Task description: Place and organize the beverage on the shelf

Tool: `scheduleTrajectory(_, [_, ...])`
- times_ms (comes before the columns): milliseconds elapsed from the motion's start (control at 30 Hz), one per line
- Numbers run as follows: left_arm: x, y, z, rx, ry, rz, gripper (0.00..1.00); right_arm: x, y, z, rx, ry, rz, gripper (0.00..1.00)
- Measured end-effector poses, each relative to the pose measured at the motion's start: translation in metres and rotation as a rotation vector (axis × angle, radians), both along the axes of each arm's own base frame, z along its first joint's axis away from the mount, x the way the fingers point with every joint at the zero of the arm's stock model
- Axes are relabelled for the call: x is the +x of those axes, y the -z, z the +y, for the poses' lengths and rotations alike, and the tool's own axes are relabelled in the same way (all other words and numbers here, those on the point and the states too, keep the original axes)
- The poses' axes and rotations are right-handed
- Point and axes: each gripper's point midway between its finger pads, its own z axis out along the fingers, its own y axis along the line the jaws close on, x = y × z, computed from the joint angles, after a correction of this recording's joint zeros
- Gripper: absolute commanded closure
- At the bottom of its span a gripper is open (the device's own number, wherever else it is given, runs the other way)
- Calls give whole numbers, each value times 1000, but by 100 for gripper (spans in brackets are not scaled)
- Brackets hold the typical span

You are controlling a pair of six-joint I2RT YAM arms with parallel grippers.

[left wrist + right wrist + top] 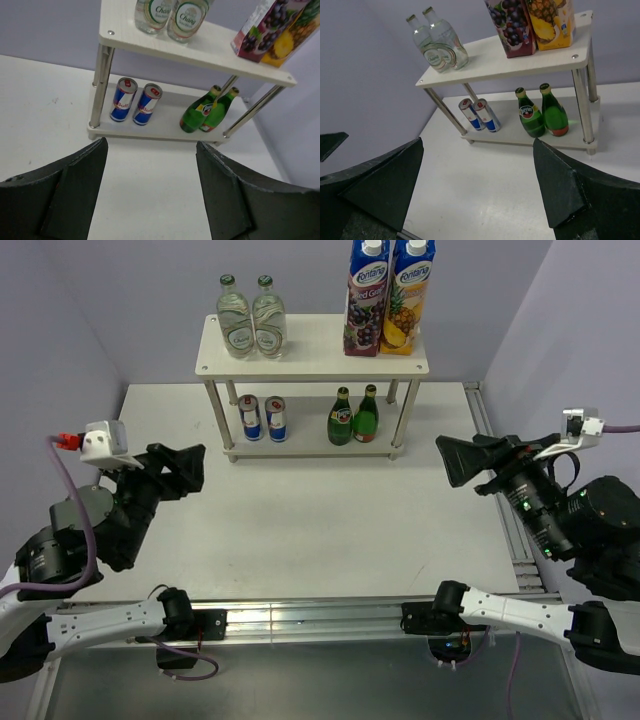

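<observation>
desk (300, 530): white matte top, carrying one thing directly | shelf (320, 350): standing upright on it, toward the far edge

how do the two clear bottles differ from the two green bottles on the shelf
Tier: the clear bottles stand on the top board of the shelf, at its left end; the green bottles stand on the lower board, right of centre.
Glass: the clear bottles are see-through, the green bottles dark green.
Shared: both pairs stand upright, side by side.
</observation>
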Motion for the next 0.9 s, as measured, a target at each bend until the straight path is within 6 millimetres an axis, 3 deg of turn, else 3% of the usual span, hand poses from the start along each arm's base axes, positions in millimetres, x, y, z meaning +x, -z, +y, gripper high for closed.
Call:
scheduleTrajectory(200, [2, 23, -3, 89, 8, 14, 21, -2, 15, 0, -76, -19, 17, 2])
scheduleTrajectory(367, [2, 25, -2, 114, 7, 10, 20, -1, 25, 3, -119, -25, 27, 2])
scheduleTrajectory(900, [3, 28, 0, 132, -5, 0, 18, 1, 29, 3, -160, -22, 19, 4])
